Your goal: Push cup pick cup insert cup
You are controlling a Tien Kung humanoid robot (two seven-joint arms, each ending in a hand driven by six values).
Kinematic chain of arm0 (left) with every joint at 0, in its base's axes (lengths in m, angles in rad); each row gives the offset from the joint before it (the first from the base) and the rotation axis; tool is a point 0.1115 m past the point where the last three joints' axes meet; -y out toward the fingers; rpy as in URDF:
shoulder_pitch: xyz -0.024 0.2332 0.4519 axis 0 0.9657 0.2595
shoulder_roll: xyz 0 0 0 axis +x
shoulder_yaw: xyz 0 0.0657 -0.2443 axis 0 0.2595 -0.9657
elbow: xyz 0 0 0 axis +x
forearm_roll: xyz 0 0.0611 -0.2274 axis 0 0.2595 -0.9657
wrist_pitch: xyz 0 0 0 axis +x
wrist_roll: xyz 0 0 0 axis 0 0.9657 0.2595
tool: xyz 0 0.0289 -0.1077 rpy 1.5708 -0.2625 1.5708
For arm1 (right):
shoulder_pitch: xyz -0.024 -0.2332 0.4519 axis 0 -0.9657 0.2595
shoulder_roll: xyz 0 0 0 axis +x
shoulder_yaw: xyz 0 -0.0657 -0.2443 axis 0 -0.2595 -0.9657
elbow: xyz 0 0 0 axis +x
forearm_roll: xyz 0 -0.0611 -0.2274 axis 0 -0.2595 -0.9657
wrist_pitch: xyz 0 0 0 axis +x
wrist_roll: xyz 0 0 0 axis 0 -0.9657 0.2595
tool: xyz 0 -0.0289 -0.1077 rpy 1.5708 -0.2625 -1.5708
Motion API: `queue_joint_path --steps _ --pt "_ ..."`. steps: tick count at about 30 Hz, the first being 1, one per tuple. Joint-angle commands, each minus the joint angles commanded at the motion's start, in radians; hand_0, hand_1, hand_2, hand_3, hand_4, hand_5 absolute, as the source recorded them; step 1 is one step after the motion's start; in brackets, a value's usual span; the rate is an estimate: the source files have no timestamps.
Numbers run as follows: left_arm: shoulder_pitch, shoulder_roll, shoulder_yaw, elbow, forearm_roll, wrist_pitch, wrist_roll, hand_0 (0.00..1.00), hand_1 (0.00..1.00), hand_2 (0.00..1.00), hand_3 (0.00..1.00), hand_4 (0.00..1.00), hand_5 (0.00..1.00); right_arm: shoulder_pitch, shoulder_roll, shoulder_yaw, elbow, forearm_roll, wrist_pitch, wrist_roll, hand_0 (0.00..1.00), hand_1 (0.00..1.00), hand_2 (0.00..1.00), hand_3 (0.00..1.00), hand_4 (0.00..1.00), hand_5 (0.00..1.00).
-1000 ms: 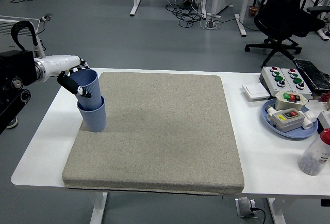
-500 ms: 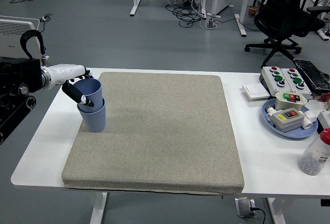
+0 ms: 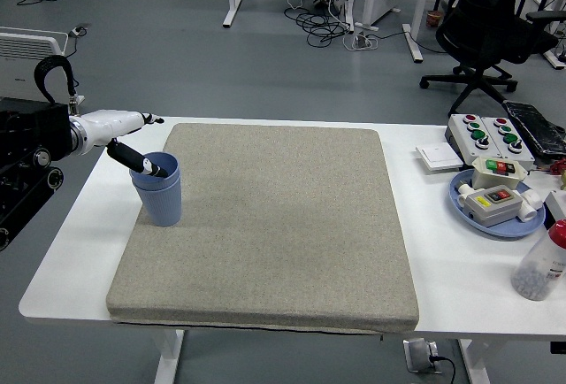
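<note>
Our left hand (image 3: 137, 149), white at the palm with black fingers, rests at the far-left rim of the nested blue plastic cups (image 3: 158, 188), which stand as one stack on the left edge of the grey fabric mat (image 3: 274, 225). One finger (image 3: 150, 166) lies across the rim and dips inside; the others look spread behind it, so we judge the grip loosened rather than clamped.

To do this step well, we should lift the finger straight up out of the cup mouth before drawing the arm left, so the stack does not tip or slide off the mat onto the white table (image 3: 84, 225).

How deep the inner cup sits can be seen, since two rim bands show. The fingers behind the cup are partly hidden. Our right hand is out of view.
</note>
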Motion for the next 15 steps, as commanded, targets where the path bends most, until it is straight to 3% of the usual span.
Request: queue_joint_path --steps 1,5,6,12,13,15 --pt "0.004 0.0 -0.004 -0.004 -0.004 0.004 -0.004 0.949 0.998 0.998 0.998 0.998 0.666 0.0 0.0 -0.001 0.0 0.001 0.0 0.0 0.698 0.6 0.619 0.579 0.121 0.471" --pt "0.062 -0.004 -0.075 -0.05 -0.142 0.158 -0.005 0.949 0.998 0.998 0.998 0.998 0.666 -0.001 0.001 -0.006 0.0 0.01 0.0 0.003 0.698 0.6 0.619 0.579 0.121 0.471" --pt "0.076 -0.007 -0.093 -0.06 -0.182 0.205 0.0 0.849 0.886 0.91 0.87 0.752 0.833 -0.001 0.001 -0.007 0.0 0.012 0.0 0.003 0.698 0.599 0.619 0.578 0.121 0.471" --pt "0.233 -0.049 -0.297 -0.165 -0.421 0.446 0.001 0.849 0.886 0.91 0.87 0.752 0.833 0.0 0.001 -0.009 -0.002 0.017 -0.001 0.005 0.698 0.599 0.619 0.578 0.121 0.471" --pt "0.266 -0.06 -0.331 -0.187 -0.473 0.498 -0.018 0.855 0.899 0.916 0.869 0.681 0.998 0.0 0.001 -0.01 -0.002 0.019 -0.002 0.006 0.698 0.6 0.619 0.579 0.121 0.472" --pt "0.308 -0.072 -0.368 -0.215 -0.545 0.566 -0.046 0.855 0.899 0.916 0.869 0.681 0.998 -0.001 0.001 -0.01 -0.002 0.02 -0.002 0.006 0.698 0.6 0.619 0.579 0.121 0.472"
